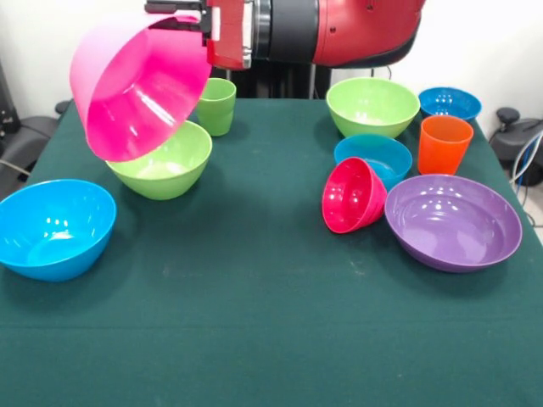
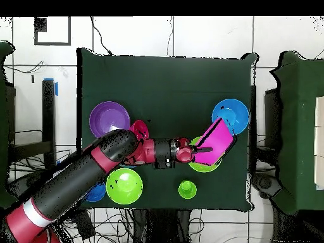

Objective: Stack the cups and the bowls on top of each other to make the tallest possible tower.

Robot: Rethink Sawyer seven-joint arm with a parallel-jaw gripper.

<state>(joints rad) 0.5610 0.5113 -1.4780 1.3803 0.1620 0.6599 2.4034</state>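
My gripper (image 1: 180,19) is shut on the rim of the big pink bowl (image 1: 136,89) and holds it tilted in the air just above a lime green bowl (image 1: 161,163). In the overhead view the gripper (image 2: 204,150) holds the pink bowl (image 2: 219,140) over that lime bowl (image 2: 204,166). The light green cup (image 1: 216,106) stands behind them. A blue bowl (image 1: 55,227) sits at the left. At the right are a second lime bowl (image 1: 372,106), two blue bowls (image 1: 450,103) (image 1: 377,155), the orange cup (image 1: 444,143), the small red-pink bowl (image 1: 352,195) lying tilted, and the purple bowl (image 1: 452,222).
The green table cloth (image 1: 254,322) reaches the picture's near edge. In the overhead view my arm (image 2: 95,164) lies across the table's left half and hides the orange cup and part of a blue bowl (image 2: 95,192). Black equipment stands beside the table's edges.
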